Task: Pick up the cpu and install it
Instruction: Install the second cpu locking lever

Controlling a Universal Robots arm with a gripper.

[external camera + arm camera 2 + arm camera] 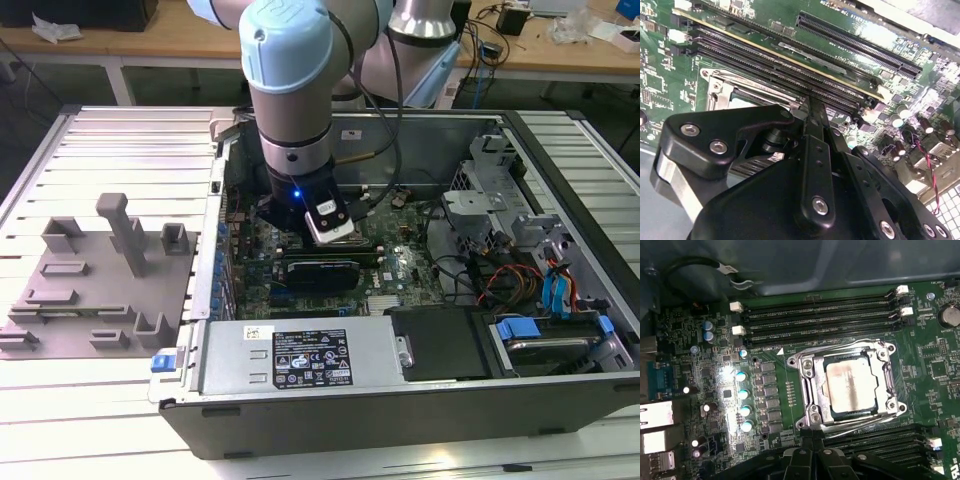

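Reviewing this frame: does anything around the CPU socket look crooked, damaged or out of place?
Nothing stands out. In the first wrist view the cpu lies flat and square inside the socket frame, edges parallel to it. The memory slots beside it look intact. The claw sits just off the socket's edge.

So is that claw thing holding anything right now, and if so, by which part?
It looks like nothing is held. The cpu lies flat in its socket frame on the motherboard, apart from the gripper, whose fingers look closed together just beside the socket.

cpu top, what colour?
Pale silver-grey, a faint tan smear; the cpu shows best in the first wrist view.
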